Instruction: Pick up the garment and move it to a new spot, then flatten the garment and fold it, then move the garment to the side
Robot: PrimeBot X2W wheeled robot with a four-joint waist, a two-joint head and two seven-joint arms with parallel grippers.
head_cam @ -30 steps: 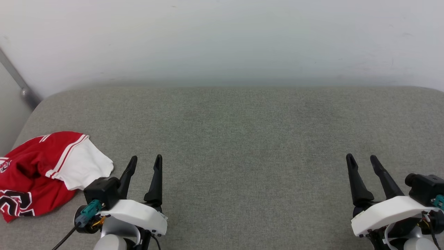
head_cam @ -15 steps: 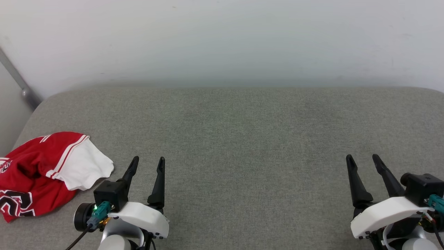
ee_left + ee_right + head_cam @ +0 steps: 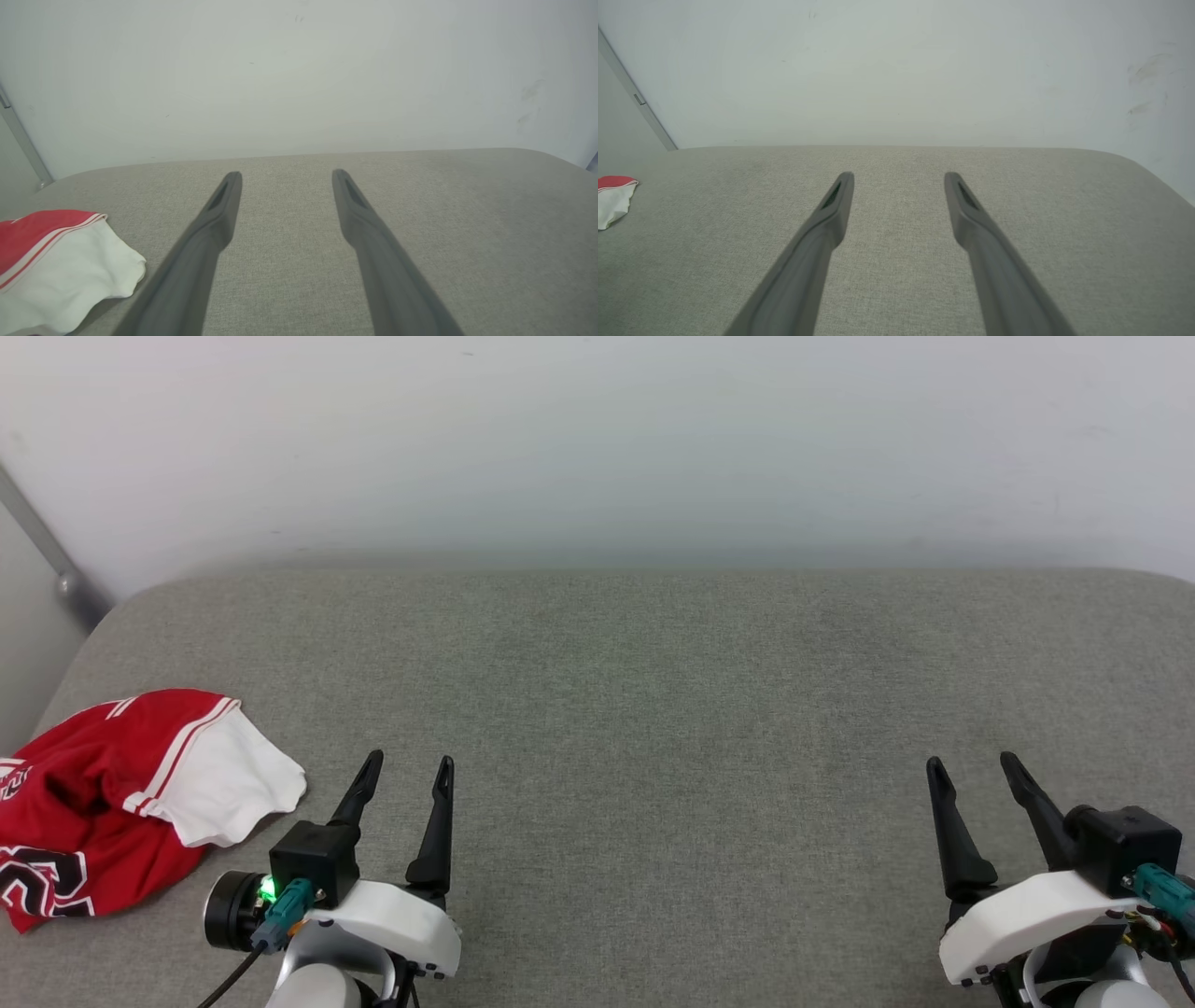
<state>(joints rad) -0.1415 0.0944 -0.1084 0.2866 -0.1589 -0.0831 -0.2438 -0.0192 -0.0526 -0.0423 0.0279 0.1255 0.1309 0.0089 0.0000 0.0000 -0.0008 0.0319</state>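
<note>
The garment [image 3: 103, 803], a red jersey with a white sleeve and striped trim, lies crumpled at the left edge of the grey cushioned surface [image 3: 653, 709]. Part of its black lettering shows at the lower left. My left gripper [image 3: 409, 762] stands open just right of the white sleeve, apart from it, with nothing between its fingers. In the left wrist view the garment [image 3: 56, 270] shows at the lower left, beside the left gripper [image 3: 286, 175]. My right gripper [image 3: 971, 763] stands open at the lower right, far from the garment [image 3: 614, 198]. The right wrist view shows the right gripper [image 3: 899, 176] holding nothing.
A pale wall [image 3: 597, 448] rises behind the surface's far edge. A grey metal bar [image 3: 47, 555] slants down at the far left corner. The surface's corners are rounded at the far left and far right.
My left gripper has shifted slightly to the right, and its wrist has turned. The right gripper has barely moved. The garment lies as before.
</note>
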